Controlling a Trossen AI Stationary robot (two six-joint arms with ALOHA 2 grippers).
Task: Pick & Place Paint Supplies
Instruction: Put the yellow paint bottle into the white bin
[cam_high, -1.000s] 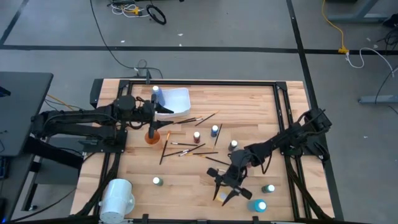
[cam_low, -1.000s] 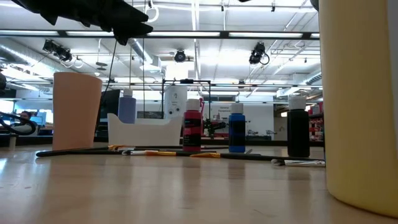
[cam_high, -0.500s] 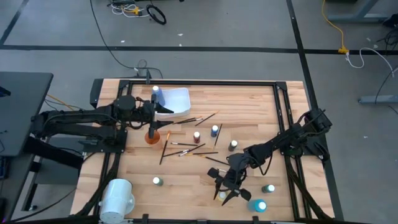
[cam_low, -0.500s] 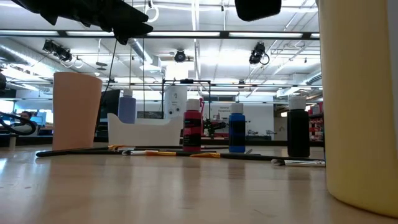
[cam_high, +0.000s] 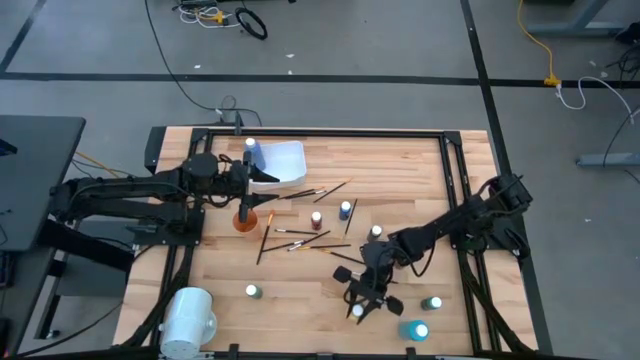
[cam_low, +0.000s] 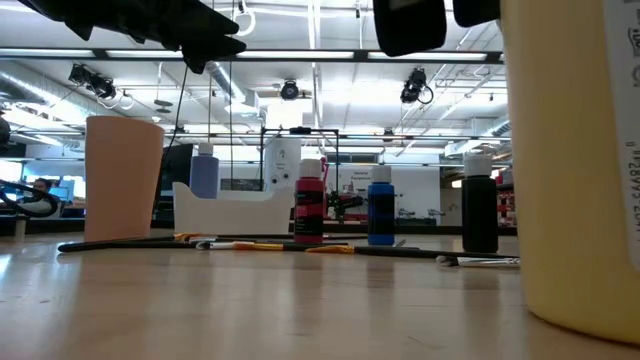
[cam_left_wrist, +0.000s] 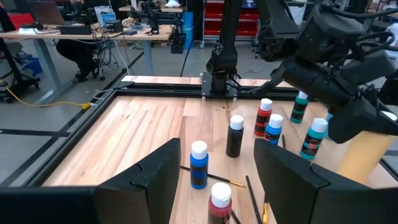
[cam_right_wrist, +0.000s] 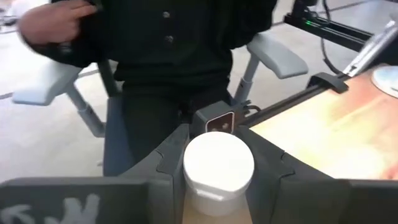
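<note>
A yellow paint bottle (cam_high: 357, 311) with a white cap (cam_right_wrist: 217, 163) stands near the table's front edge, large at the right of the low view (cam_low: 570, 160). My right gripper (cam_high: 362, 300) is shut on it. My left gripper (cam_left_wrist: 214, 180) stands open and holds nothing, by the near rim of the white tub (cam_high: 280, 163). Red (cam_high: 316, 218), blue (cam_high: 345, 210) and dark (cam_high: 375, 232) bottles stand upright at mid table, next to scattered brushes (cam_high: 300, 240). Teal bottles (cam_high: 253, 291) (cam_high: 432, 302) stand nearer the front. My right gripper pinches the yellow bottle's top, at and just under the white cap (cam_right_wrist: 214, 199), between its two fingers (cam_right_wrist: 168, 165). The fingers come from the table's far right, slanting slightly down. The bottle stays upright with its base (cam_low: 575, 312) on the table.
An orange cup (cam_high: 243, 220) stands near my left gripper. A blue bottle (cam_high: 250, 150) stands in the white tub. A large white cylinder (cam_high: 188, 315) lies at the front left corner, and a bigger teal bottle (cam_high: 415, 330) at the front right. A person sits beyond the table's near edge (cam_right_wrist: 174, 56).
My right gripper has tipped down a little over the yellow bottle, and its fingers have drawn in from wide apart onto the bottle's top. In the low view the bottle has shifted slightly but still stands on the table.
</note>
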